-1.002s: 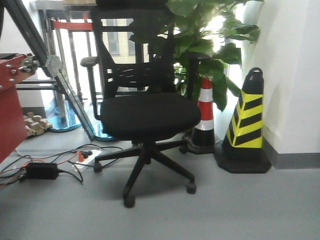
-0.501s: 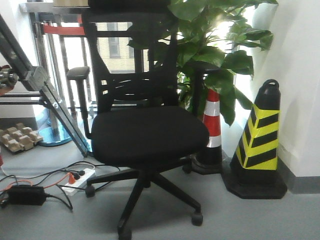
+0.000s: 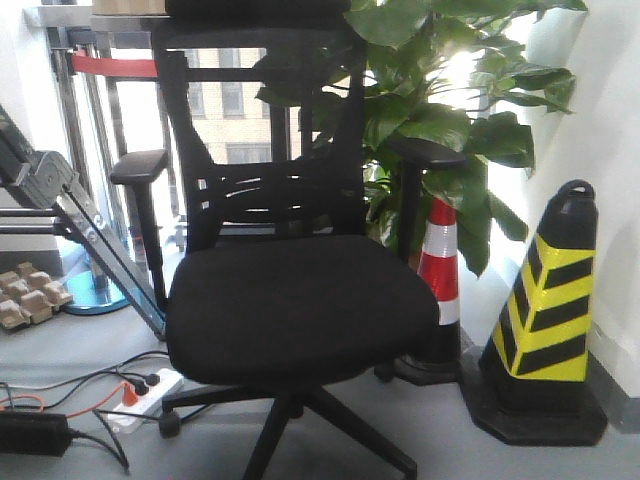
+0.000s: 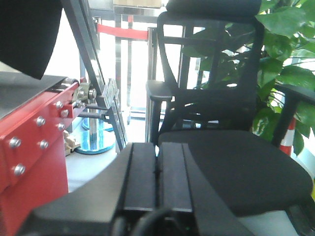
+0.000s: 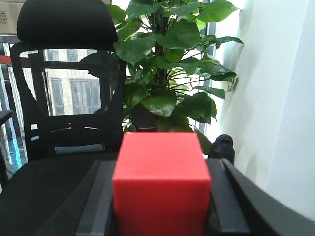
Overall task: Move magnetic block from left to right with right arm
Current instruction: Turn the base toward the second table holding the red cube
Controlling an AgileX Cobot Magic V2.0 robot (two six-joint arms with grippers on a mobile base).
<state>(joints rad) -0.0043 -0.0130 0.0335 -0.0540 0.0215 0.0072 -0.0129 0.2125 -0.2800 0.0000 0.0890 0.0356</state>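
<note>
The magnetic block (image 5: 161,182), a plain bright-red cube, fills the lower middle of the right wrist view. My right gripper (image 5: 161,164) is shut on it, one black finger (image 5: 101,196) pressed to each side face. In the left wrist view my left gripper (image 4: 157,147) is shut, its two black fingers lying flat together with nothing between them. Neither gripper nor the block appears in the front-facing view.
A black office chair (image 3: 290,300) stands straight ahead, with a leafy plant (image 3: 440,110) behind it. A red-white cone (image 3: 437,270) and a yellow-black cone (image 3: 545,330) stand by the right wall. A power strip with cables (image 3: 140,390) lies on the floor. A red metal frame (image 4: 29,147) is at left.
In the front-facing view the chair, plant and cones have grown larger and nearer. The red frame at the left edge has slid out of the picture.
</note>
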